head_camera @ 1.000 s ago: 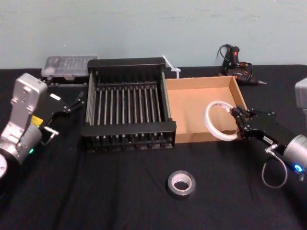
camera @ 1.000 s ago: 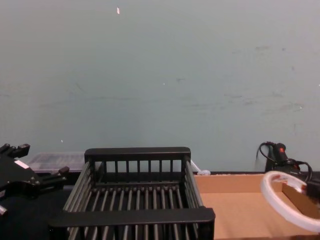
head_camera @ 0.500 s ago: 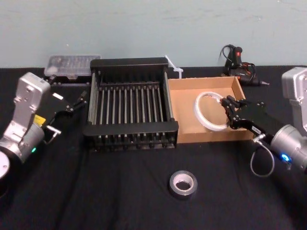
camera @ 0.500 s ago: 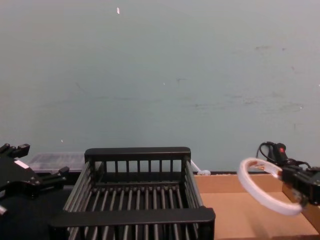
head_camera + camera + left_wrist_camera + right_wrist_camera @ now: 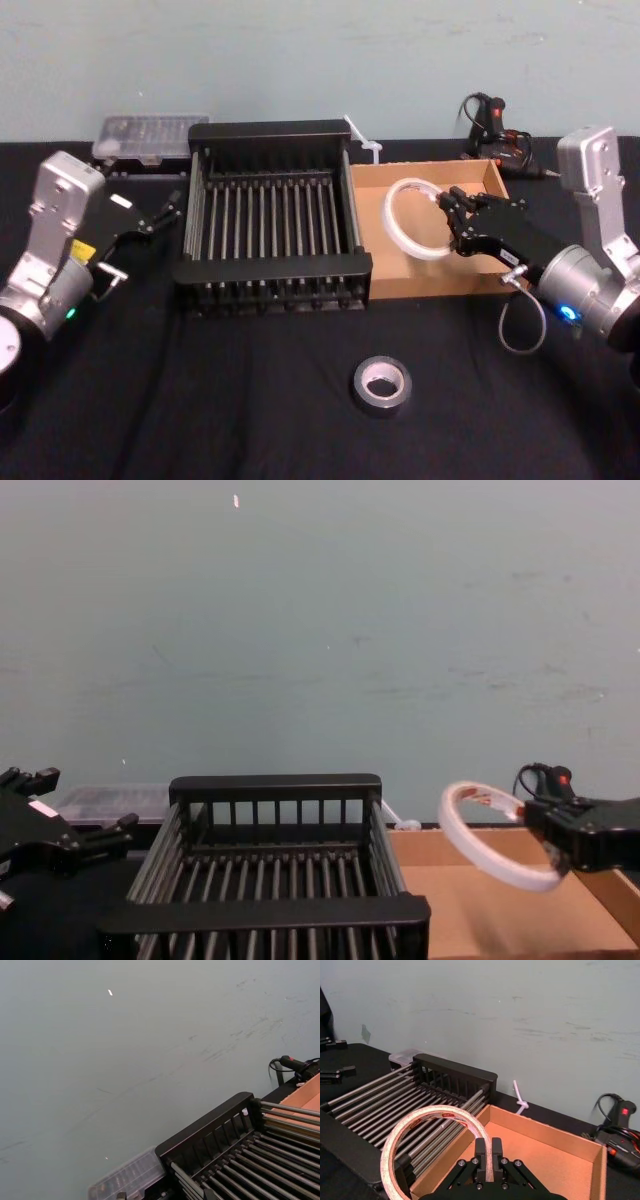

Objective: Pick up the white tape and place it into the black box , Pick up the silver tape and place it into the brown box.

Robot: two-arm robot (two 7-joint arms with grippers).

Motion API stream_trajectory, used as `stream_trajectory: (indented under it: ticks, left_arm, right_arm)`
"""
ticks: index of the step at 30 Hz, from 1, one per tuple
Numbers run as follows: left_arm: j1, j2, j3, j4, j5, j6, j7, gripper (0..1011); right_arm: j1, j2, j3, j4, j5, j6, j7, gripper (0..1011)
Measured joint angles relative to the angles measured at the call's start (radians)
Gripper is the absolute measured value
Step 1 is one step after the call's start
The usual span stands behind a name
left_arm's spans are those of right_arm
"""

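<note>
A: The right claw (image 5: 452,222) is pinching the white tape (image 5: 418,220) by its rim, holding it in the air above the brown box (image 5: 470,281). What makes this carry go well?

B: I'd keep it high enough to pass the black box (image 5: 272,270) rim, travel left until the ring hangs over the bars, then release.

A: And the left claw (image 5: 150,220)?

B: Parked left of the black box, fingers spread.

A: How does the roll look?

B: A thin whitish hoop, red print on its side, wide hollow centre. The silver tape (image 5: 381,385) lies alone on the surface, nearer the robot.
</note>
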Motion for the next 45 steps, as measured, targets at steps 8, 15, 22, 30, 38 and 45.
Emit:
stream_trajectory:
  ticks: [8, 15, 22, 30, 38, 45]
  left_arm:
    - [0.0, 0.0, 0.0, 0.0, 0.0, 0.0, 0.0, 1001]
    - [0.0, 0.0, 0.0, 0.0, 0.0, 0.0, 0.0, 1001]
    - [0.0, 0.0, 0.0, 0.0, 0.0, 0.0, 0.0, 1001]
    - [0.0, 0.0, 0.0, 0.0, 0.0, 0.0, 0.0, 1001]
    - [0.0, 0.0, 0.0, 0.0, 0.0, 0.0, 0.0, 1001]
    - [0.0, 0.0, 0.0, 0.0, 0.0, 0.0, 0.0, 1002]
  right_arm:
    - [0.04, -0.028, -0.024, 0.034, -0.024, 0.007, -0.009, 77]
    - [0.07, -0.049, -0.04, 0.055, -0.045, 0.008, -0.013, 77]
    - [0.105, -0.069, -0.06, 0.077, -0.07, 0.008, -0.01, 77]
    - [0.149, -0.094, -0.081, 0.112, -0.093, 0.01, -0.001, 77]
    - [0.199, -0.121, -0.1, 0.164, -0.122, 0.008, 0.001, 77]
    - [0.24, -0.139, -0.125, 0.21, -0.157, -0.001, 0.009, 77]
